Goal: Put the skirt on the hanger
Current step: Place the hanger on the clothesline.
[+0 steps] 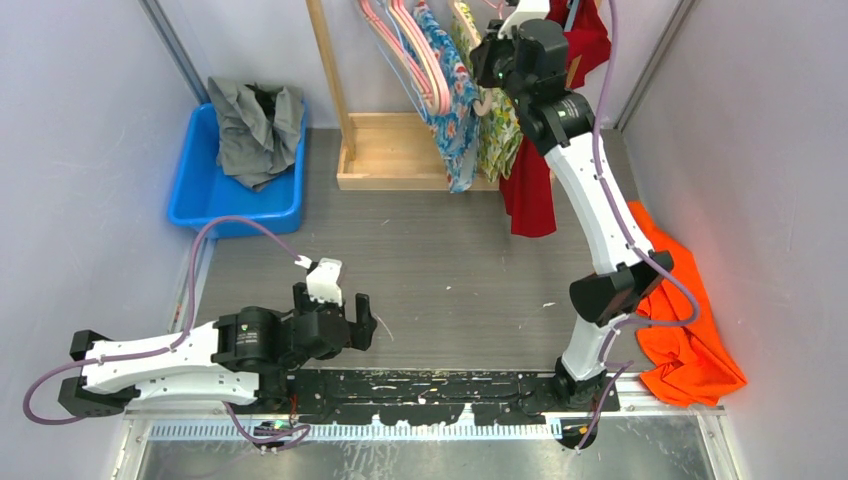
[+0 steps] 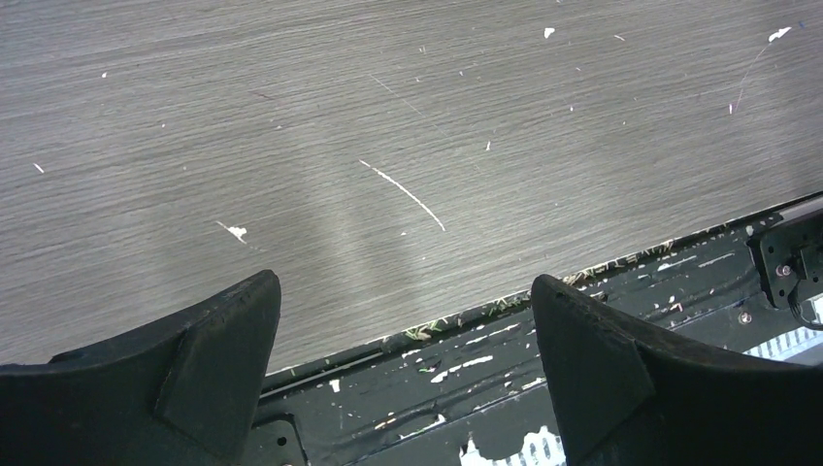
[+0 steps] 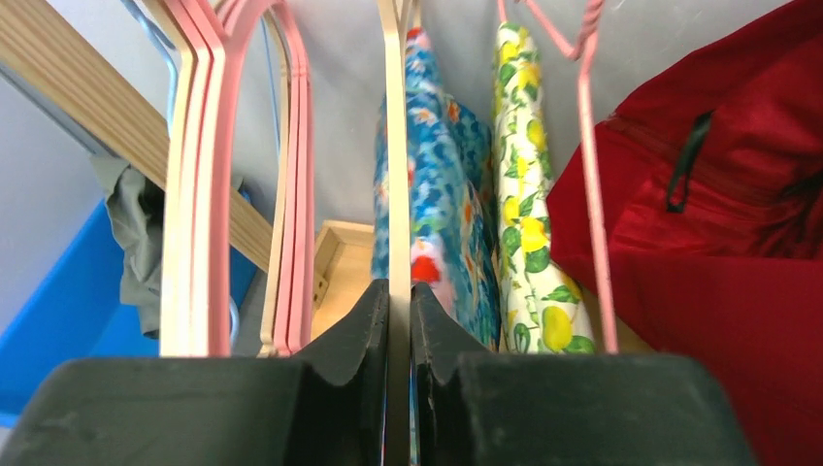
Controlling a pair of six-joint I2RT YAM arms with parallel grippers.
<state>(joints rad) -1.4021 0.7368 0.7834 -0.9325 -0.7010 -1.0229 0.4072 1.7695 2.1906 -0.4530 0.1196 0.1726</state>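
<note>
**A:** Right end effector [image 3: 393, 320] is clamped on the thin cream hanger [image 3: 392, 146], up by the rack [image 1: 330, 80] at top centre. Left end effector [image 2: 403, 291] hangs wide open, holding nothing, bottom left.

**B:** Blue floral skirt [image 3: 437, 175] hangs just beside that hanger; can't tell if it's clipped on. Grip looks skinny, so I'd guess the hanger twists or snags the pink hangers [image 3: 291, 146] and the skirt slides off.
</note>
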